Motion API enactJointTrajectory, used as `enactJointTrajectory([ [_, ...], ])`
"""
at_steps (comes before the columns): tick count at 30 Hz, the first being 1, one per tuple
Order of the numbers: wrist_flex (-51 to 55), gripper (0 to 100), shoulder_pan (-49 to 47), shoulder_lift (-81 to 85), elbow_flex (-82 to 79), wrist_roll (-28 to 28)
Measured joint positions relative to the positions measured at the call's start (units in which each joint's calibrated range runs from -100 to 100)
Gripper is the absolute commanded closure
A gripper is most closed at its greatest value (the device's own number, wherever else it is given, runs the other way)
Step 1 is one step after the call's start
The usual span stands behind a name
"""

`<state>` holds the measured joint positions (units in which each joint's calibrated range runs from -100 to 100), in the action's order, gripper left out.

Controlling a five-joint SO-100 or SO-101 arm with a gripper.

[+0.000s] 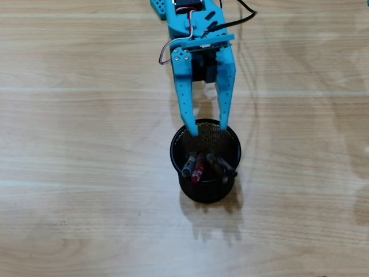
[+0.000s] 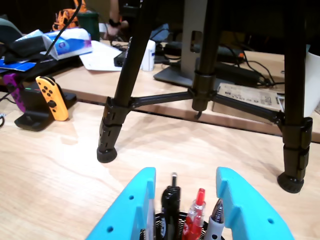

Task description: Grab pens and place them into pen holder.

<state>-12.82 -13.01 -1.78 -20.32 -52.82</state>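
Overhead view, left to right: the wooden table [image 1: 69, 173] is bare to the left of the black mesh pen holder [image 1: 205, 190], which stands near the centre of the frame. Inside the holder, the pens [image 1: 199, 164] stand bundled together: a dark pen at left, a red pen [image 1: 198, 171] beside it, and dark pens at right. Their long axes run close to vertical, tips leaning toward the lower rim in this view.

The blue claw [image 1: 208, 128] reaches down from the top edge. Its two fingers are spread apart and hold nothing; the fingertips sit over the upper rim of the holder, one on either side of its centre line. The pens lie just below the fingertips in the frame, apart from them. Right of the holder, the table is again open to the frame edge.

Wrist view: the red pen [image 2: 195, 220] and its neighbours rise between the two blue fingers; contact with either finger appears absent, though the lower edge crops the area. Black tripod legs [image 2: 112, 125] stand on the table beyond.
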Motion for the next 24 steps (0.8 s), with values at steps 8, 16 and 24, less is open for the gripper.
enactJointTrajectory([
  [8,0.0,97,0.0,1.8,-2.3,2.9],
  [16,0.0,98,0.1,16.2,-14.8,10.0],
  [24,0.0,98,1.3,38.2,-38.4,18.7],
])
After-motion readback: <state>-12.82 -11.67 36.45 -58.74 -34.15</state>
